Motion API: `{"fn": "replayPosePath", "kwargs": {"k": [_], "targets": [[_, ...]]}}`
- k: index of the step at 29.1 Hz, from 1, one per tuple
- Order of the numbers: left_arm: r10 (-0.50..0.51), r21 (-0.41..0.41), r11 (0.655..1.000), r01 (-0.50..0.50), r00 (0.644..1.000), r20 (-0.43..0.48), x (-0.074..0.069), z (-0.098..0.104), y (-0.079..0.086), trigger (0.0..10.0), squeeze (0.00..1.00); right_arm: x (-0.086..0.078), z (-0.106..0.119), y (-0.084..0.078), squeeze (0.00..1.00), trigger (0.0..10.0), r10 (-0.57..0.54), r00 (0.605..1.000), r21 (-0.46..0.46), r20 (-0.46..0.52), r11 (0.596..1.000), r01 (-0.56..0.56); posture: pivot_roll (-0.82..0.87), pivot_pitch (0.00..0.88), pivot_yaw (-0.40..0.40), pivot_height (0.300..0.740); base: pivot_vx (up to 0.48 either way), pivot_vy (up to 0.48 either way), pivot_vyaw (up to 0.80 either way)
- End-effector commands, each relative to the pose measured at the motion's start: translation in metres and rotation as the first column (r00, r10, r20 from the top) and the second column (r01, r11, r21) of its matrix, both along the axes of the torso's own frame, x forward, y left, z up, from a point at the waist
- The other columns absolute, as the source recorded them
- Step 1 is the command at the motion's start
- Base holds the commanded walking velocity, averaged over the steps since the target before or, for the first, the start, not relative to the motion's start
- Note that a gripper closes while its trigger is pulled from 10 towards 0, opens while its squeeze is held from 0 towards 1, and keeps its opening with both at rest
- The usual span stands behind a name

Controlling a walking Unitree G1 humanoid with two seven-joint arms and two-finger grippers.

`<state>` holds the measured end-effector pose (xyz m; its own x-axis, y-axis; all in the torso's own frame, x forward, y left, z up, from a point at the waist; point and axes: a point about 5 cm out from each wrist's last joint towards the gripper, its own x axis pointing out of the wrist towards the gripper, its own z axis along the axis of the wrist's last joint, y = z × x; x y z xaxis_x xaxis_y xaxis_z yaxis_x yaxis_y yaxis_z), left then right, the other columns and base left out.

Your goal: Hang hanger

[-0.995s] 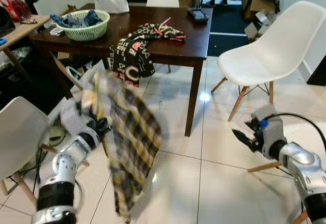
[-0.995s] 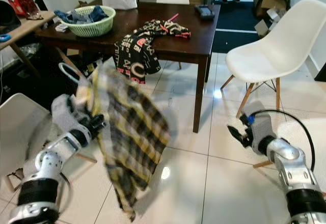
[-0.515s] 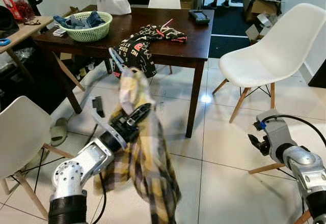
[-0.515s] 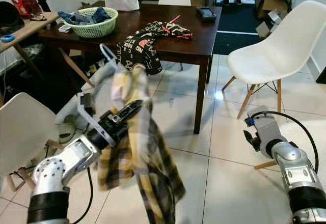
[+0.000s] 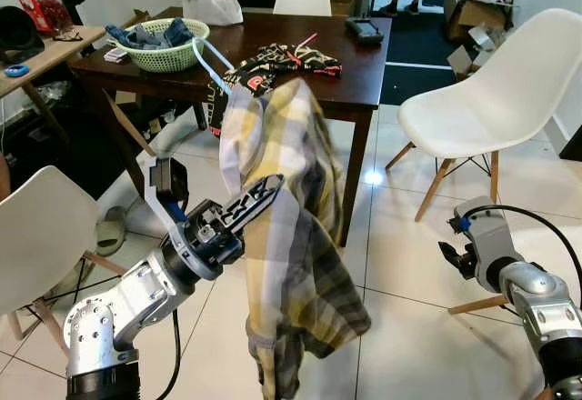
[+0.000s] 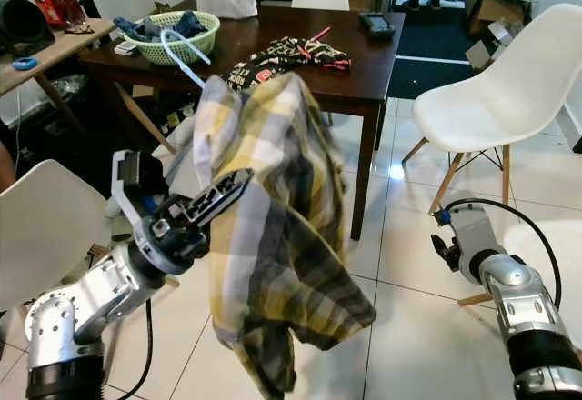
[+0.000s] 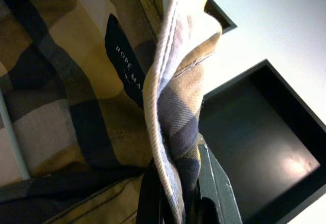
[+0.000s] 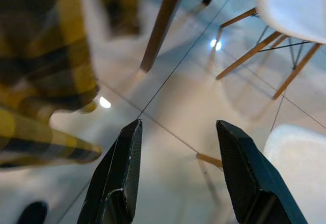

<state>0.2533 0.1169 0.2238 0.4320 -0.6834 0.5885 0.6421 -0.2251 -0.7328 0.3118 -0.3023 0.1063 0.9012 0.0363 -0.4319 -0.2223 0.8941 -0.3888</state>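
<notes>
Raised high since a second ago: yellow plaid shirt (image 5: 286, 236) on its pale hanger (image 5: 207, 56), hook now above the dark table (image 5: 364, 64). Clenched on the shirt, left gripper (image 5: 259, 202). Parted and empty, well above the floor, right gripper (image 8: 178, 178). Probably heading toward a rail.

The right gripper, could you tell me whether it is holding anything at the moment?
No, the right gripper has its fingers spread apart with only floor between them.
</notes>
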Motion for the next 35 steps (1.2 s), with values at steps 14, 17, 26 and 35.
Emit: {"fn": "replayPosePath", "kwargs": {"k": [14, 17, 26, 35], "targets": [[0.194, 0.328, 0.923, -0.203, 0.979, 0.060, 0.015, 0.002, -0.008, 10.0, 0.00, -0.010, -0.035, 0.025, 0.00, 10.0, 0.029, 0.988, 0.175, -0.155, 0.985, -0.002, -0.07, 0.143, 0.059, 0.740, 0.000, 0.000, 0.00], [0.283, 0.397, 0.866, -0.305, 0.952, 0.115, 0.024, 0.008, 0.004, 10.0, 0.00, -0.018, -0.043, 0.020, 0.00, 10.0, 0.041, 0.968, 0.151, -0.247, 0.988, -0.003, -0.07, 0.143, 0.055, 0.740, 0.000, 0.000, 0.00], [0.507, 0.489, 0.683, -0.542, 0.834, 0.217, 0.043, 0.020, 0.035, 10.0, 0.00, -0.029, -0.057, 0.004, 0.00, 10.0, -0.126, 0.925, 0.153, -0.358, 0.970, 0.191, -0.07, 0.147, 0.054, 0.740, 0.000, 0.000, 0.00], [0.584, 0.556, 0.520, -0.648, 0.745, 0.323, 0.051, 0.021, 0.039, 10.0, 0.00, -0.054, -0.088, 0.010, 0.00, 10.0, -0.116, 0.826, 0.026, -0.551, 0.987, 0.156, -0.07, 0.150, 0.051, 0.740, 0.000, 0.000, 0.00]]}}
